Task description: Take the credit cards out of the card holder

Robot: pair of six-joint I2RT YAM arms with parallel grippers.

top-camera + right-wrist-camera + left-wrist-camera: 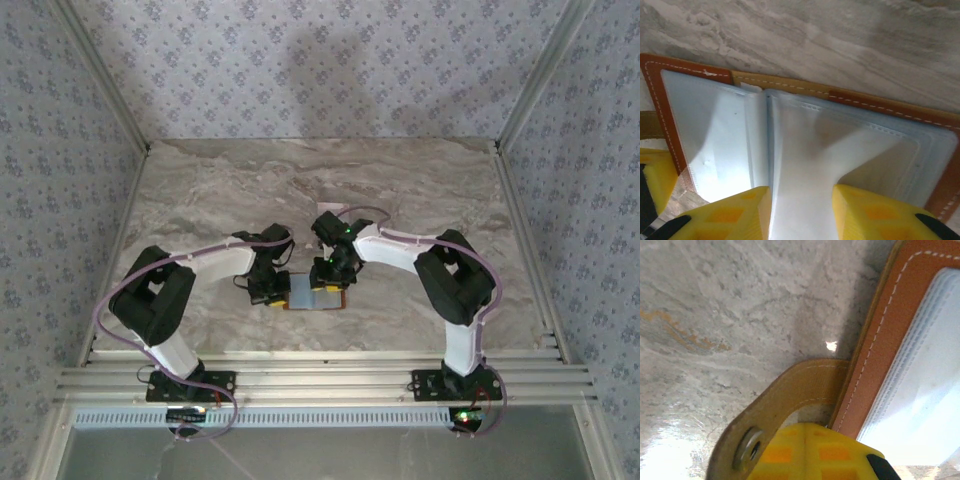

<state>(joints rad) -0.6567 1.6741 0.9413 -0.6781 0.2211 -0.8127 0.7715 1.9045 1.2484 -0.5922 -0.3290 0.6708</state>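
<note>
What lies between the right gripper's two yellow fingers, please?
A clear, shiny plastic sleeve of the open brown leather card holder lies between them; the right wrist view shows it.

Card holder (313, 296) is laid open and flat on the table (200, 190), centred, toward the near edge. Left gripper (268, 292) is placed at its left edge. Right gripper (333, 275) is placed over its right half, toward the far side. A strap (790, 390) is run out from the holder's left edge onto the table, partly covered by the left gripper, with the snap (751, 448) just beside it. The inner sleeve (805, 150) is seen between the right gripper's spread fingers (870, 210).
</note>
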